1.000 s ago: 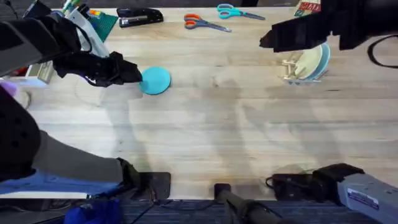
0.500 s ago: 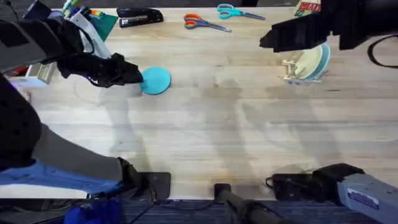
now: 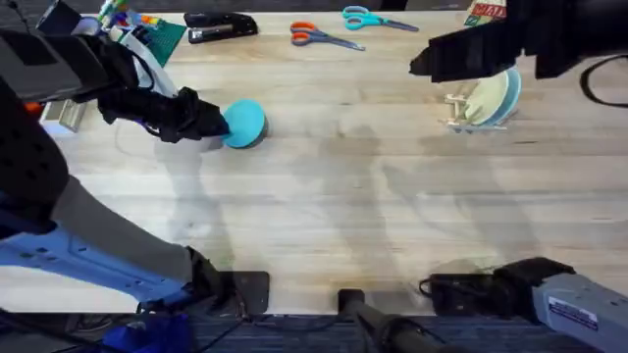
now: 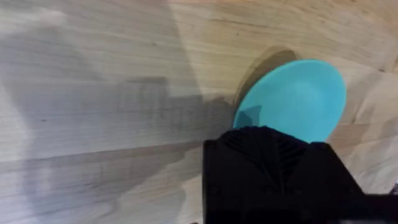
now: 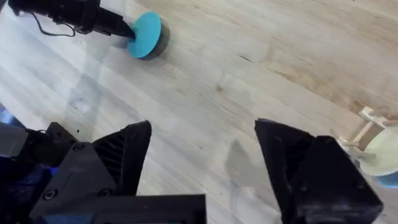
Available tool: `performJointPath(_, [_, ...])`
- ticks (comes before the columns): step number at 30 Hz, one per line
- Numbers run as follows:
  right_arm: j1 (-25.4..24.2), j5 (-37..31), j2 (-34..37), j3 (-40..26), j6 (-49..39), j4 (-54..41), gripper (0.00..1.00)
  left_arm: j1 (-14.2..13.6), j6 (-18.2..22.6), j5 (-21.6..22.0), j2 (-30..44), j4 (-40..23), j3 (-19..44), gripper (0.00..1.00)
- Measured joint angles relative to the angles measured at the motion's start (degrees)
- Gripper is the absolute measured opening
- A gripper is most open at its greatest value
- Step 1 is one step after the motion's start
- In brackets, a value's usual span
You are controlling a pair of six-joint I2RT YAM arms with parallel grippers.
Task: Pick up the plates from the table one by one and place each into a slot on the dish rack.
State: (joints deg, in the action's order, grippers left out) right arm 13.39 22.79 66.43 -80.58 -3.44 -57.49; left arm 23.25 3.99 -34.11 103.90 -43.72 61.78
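My left end effector [image 3: 214, 122] clamps rim of turquoise plate [image 3: 244, 124], tilted off bench [image 3: 324, 206]. Plate light, rigid, slick: hold edge firmly. My right end effector [image 5: 202, 165] spread, empty.

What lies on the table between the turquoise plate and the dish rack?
Bare wood, in the overhead view: nothing sits between the turquoise plate and the dish rack on the table.

You are holding the left gripper [image 3: 218, 124] at the edge of the turquoise plate [image 3: 244, 124], which is tilting up off the table [image 3: 324, 206] just beyond its fingertips. Your right gripper [image 3: 422, 62] is hovering far across the table, with the rack [image 3: 461, 113] just beside and below it, carrying the yellow plate [image 3: 485, 99] and blue plate [image 3: 510, 93] on edge.
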Motion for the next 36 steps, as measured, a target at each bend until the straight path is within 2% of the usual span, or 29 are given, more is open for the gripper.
performJointPath(6, [0.0,0.0,0.0,0.0,0.0,0.0,0.994,0.3,-0.7,-2.6,2.1,0.9,1.0,0.04])
performJointPath(16, [0.0,0.0,0.0,0.0,0.1,0.0,0.995,0.8,-0.7,-11.2,7.1,3.5,2.2,0.04])
performJointPath(21, [2.1,0.0,0.7,0.0,0.3,0.2,0.995,1.0,-0.5,-13.5,8.2,3.9,2.3,0.04])
performJointPath(30, [10.0,0.5,11.4,0.0,4.9,10.3,0.995,1.1,-0.5,-13.7,8.2,4.1,2.3,0.041])
performJointPath(36, [13.1,0.6,18.9,0.0,8.0,17.2,0.995,1.1,-0.5,-13.7,8.2,4.1,2.3,0.041])
